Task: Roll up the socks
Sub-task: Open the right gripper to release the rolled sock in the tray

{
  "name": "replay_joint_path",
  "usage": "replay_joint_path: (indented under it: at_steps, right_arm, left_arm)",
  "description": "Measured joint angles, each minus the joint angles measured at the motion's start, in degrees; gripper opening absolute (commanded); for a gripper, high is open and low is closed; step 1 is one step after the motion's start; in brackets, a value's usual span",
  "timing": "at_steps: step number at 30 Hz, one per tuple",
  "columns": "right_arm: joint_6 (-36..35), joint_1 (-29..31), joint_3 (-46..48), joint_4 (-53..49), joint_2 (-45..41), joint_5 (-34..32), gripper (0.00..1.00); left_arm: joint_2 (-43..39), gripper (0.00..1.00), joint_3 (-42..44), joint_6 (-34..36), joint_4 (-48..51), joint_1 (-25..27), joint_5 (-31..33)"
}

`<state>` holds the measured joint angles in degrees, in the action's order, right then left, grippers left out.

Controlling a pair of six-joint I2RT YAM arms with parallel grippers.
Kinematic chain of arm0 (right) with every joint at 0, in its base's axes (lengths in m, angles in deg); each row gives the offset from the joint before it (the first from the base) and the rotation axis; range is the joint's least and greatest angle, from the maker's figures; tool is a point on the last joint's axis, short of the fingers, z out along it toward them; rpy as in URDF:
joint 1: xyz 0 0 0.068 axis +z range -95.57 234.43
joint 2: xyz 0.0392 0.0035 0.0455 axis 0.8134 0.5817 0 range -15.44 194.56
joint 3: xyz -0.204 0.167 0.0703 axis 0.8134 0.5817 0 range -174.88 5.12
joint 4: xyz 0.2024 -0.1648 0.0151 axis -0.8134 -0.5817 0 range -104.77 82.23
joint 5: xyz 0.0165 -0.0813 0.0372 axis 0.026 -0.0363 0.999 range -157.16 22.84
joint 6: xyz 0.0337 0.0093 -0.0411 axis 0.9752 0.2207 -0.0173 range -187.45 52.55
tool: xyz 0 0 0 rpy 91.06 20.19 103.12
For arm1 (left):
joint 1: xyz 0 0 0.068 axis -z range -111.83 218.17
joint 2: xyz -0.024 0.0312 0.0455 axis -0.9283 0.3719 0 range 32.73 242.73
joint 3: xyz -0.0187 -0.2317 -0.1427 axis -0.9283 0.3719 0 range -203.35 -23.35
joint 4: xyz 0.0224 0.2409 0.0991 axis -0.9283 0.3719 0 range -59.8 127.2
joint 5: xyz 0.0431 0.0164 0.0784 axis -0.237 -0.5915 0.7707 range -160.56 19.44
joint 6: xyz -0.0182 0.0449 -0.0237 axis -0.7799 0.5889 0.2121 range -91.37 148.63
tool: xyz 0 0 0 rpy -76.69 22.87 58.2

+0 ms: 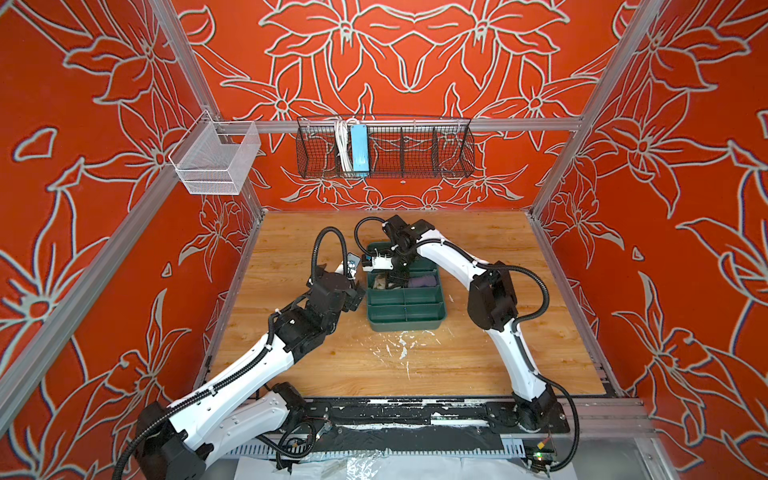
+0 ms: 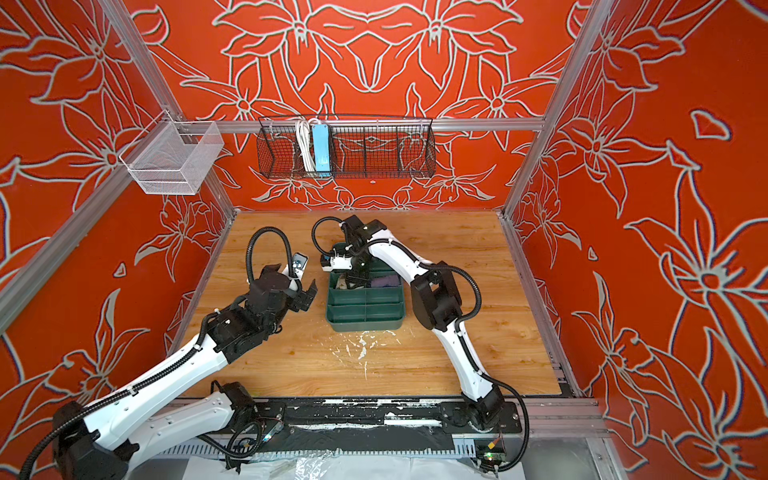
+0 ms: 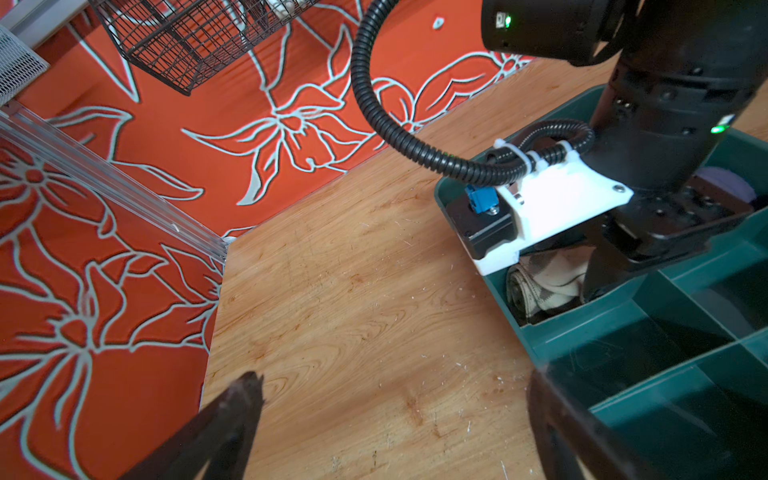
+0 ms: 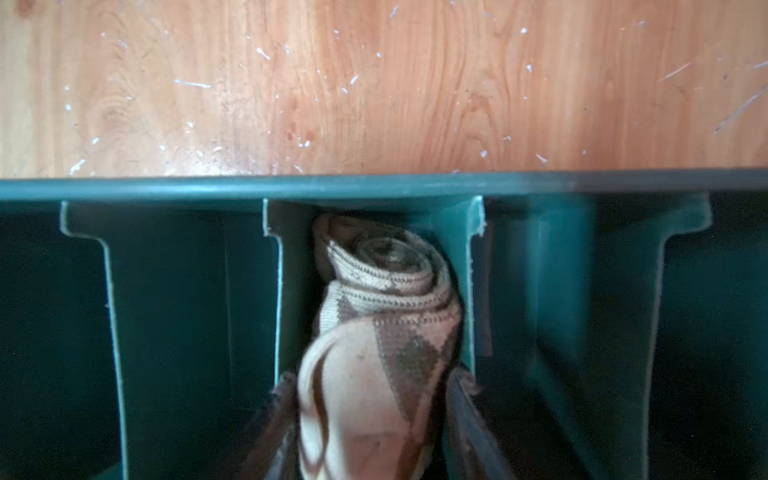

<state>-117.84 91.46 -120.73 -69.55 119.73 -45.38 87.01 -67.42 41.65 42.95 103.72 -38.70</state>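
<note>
Beige argyle sock point(image 4: 386, 291) rolled in tray point(image 4: 374, 183) compartment; purple sock point(image 1: 422, 281) alongside.

Two socks, namely argyle sock point(image 4: 386, 332) and purple sock point(image 1: 422, 282), and one tray point(image 1: 405, 324).

The right arm point(image 1: 440, 254) half hides the argyle sock point(image 1: 379, 283) in both top views. The right wrist view cuts off its lower end.

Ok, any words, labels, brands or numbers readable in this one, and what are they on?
None readable in any view.
On the blue strip in the wire basket: no print can be made out.
A white mark on the right arm, by a green light: too small to read.
On the tray, argyle sock and purple sock: no print.
</note>
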Motion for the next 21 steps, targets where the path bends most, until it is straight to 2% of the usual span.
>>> replay_joint_path:
  at_steps: [6, 12, 21]
  right_arm:
    - [-0.94, 0.17, 0.17, -0.59, -2.29, 1.05, 0.60]
    - [-1.51, 0.48, 5.27, 4.04, -8.33, -1.18, 0.62]
    - [-3.39, 1.55, 6.34, 6.32, -4.61, -6.95, 0.62]
  left_arm:
    - [0.61, 0.98, 0.00, 0.00, 0.00, -0.42, -0.04]
    - [0.66, 0.97, 0.00, 0.00, 0.02, -0.63, -0.26]
    - [0.66, 0.98, 0.00, 0.00, 0.02, -0.74, -0.44]
